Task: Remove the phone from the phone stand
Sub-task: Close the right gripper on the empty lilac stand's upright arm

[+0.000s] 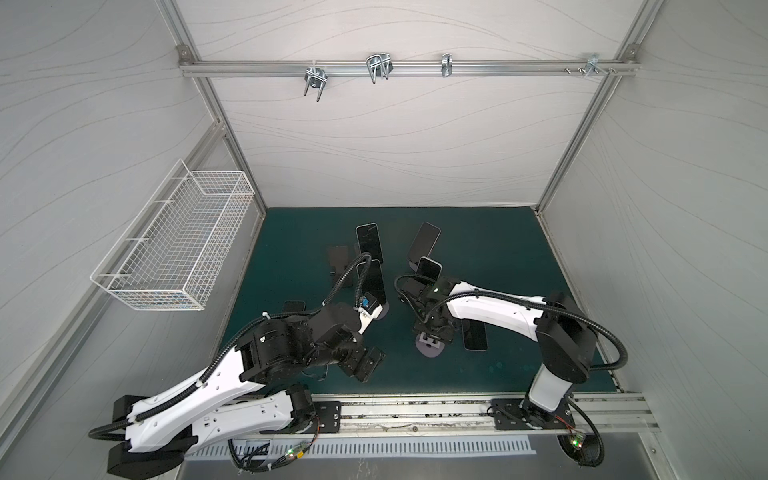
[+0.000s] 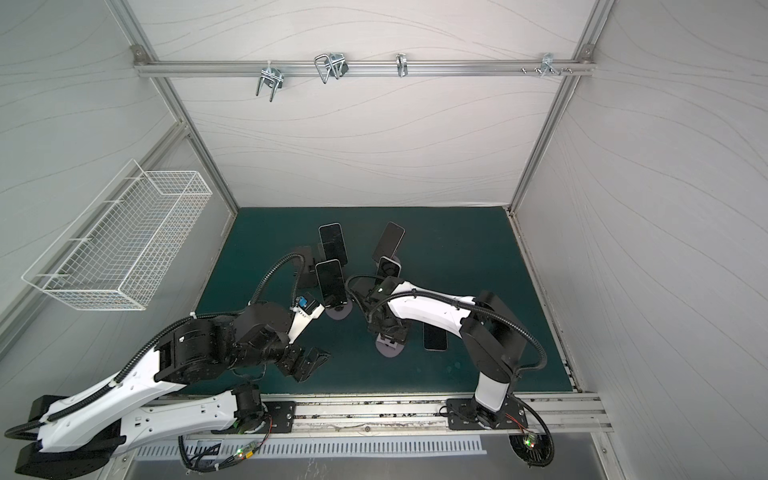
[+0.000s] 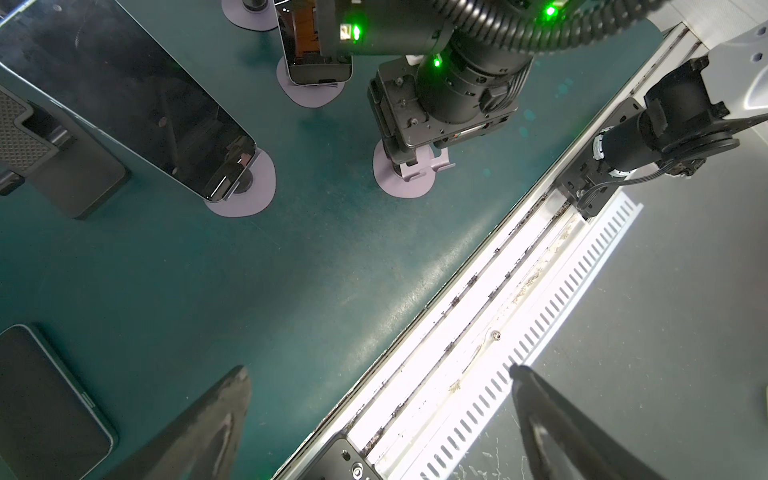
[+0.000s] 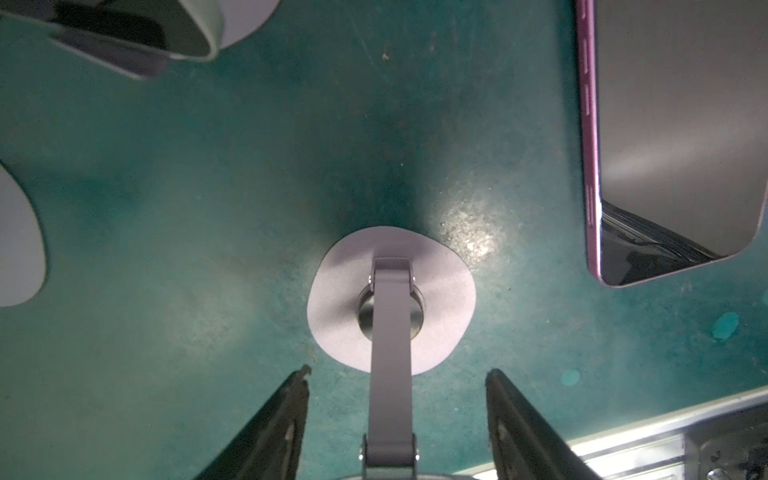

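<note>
Overhead and wrist-camera views of a two-armed robot at a green table (image 1: 519, 257) set with several phone stands.

My right pincer (image 4: 399, 370) hangs low over an empty lilac stand (image 4: 440, 282). Its fingers are spread on either side of the stand's slim arm without touching it, and they pinch nothing. A purple-edged phone (image 4: 673, 137) lies flat on the table near that stand.

My left pincer (image 3: 379, 369) is spread wide and empty, hovering above the table's front edge.

Four more phones lean on stands farther back. One leaning phone (image 1: 429, 269) is partly hidden behind my right arm.

I judge that this stand's phone is already off, so the step in hand is getting clear of the empty stand. The next move calls for raising the right pincer straight up, free of the stand's arm. If more phones are to come off, I would then line it up with a leaning phone's long edges and lift the phone up and out of its cradle lip without tipping the base.
</note>
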You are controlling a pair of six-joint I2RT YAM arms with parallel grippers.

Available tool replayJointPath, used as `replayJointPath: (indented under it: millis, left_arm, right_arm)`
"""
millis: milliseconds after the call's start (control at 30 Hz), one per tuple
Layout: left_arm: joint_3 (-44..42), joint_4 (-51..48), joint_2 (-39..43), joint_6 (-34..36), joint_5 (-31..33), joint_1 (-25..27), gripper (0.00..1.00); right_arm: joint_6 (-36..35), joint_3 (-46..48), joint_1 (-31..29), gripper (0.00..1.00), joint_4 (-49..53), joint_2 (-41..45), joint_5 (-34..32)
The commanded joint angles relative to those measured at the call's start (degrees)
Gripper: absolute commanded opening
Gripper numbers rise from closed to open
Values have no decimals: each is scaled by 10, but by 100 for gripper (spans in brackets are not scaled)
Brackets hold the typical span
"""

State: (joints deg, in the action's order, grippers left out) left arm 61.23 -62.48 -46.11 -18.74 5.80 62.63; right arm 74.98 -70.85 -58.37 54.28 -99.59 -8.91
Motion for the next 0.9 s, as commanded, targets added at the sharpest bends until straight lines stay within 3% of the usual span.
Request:
replayJointPath:
  millis: [0,867]
  left_arm:
    - [5,10,5,-5,10,1,99]
    - [3,12,8,-9,14,1,99]
  right_arm:
    - [3,1,3,65,11,4,-4]
    - [-6,9,3,51,8,25,-5]
